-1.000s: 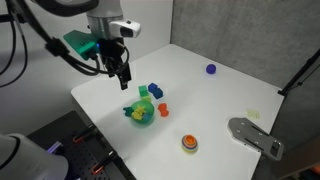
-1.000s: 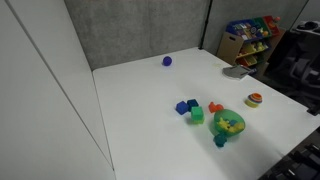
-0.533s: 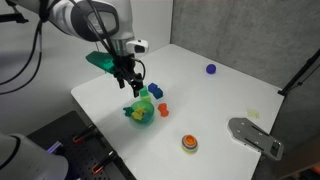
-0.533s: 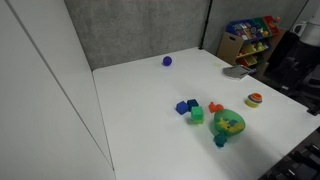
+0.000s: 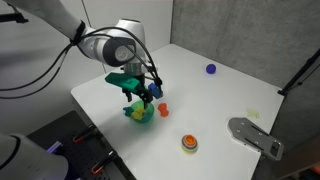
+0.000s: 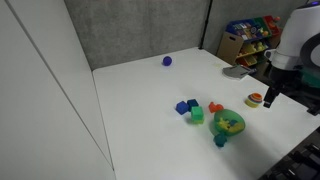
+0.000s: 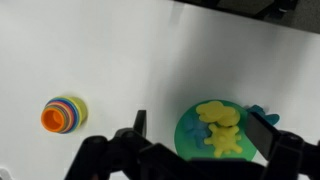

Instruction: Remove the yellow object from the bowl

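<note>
The green bowl [image 7: 190, 148] sits on the white table and shows in both exterior views [image 5: 146, 118] [image 6: 236, 128]. The yellow object [image 7: 220, 130] lies inside it as bright yellow lumps, beside a small blue piece [image 7: 191, 129]. In an exterior view the yellow shows at the bowl's near side [image 5: 133, 113]. My gripper [image 7: 203, 128] is open, with one finger on each side of the bowl, and hovers well above it [image 5: 141, 97]. It holds nothing. In an exterior view the gripper [image 6: 269, 96] appears at the right, beyond the bowl.
A stack of coloured nesting cups [image 7: 63, 114] [image 5: 189, 143] [image 6: 254, 99] lies nearby. A red-orange piece [image 5: 162, 107], blue pieces [image 6: 182, 106] and a green cube [image 6: 197, 115] lie beside the bowl. A purple ball [image 5: 211, 69] and a grey tool [image 5: 255, 135] lie farther off.
My gripper has moved down over the green bowl. The arm has come into the other exterior view from the right. The objects have not moved.
</note>
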Available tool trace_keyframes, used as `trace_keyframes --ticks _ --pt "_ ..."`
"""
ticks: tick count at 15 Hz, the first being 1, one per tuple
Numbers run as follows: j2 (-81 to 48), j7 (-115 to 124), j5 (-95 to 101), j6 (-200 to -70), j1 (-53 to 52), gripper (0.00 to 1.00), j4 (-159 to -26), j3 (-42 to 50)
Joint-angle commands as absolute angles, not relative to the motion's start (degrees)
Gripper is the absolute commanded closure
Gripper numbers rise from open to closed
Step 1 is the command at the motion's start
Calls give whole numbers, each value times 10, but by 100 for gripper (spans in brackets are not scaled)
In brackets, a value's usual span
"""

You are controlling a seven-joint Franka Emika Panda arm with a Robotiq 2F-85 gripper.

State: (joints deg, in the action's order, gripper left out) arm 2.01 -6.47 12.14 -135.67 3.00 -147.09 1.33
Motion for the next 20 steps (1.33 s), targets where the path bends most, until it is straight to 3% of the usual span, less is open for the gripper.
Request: trace_keyframes --ticks 1,20 --pt "-46 -125 118 -1376 30 0 -1432 20" --pt "-206 -198 55 -1488 35 0 -1382 -25"
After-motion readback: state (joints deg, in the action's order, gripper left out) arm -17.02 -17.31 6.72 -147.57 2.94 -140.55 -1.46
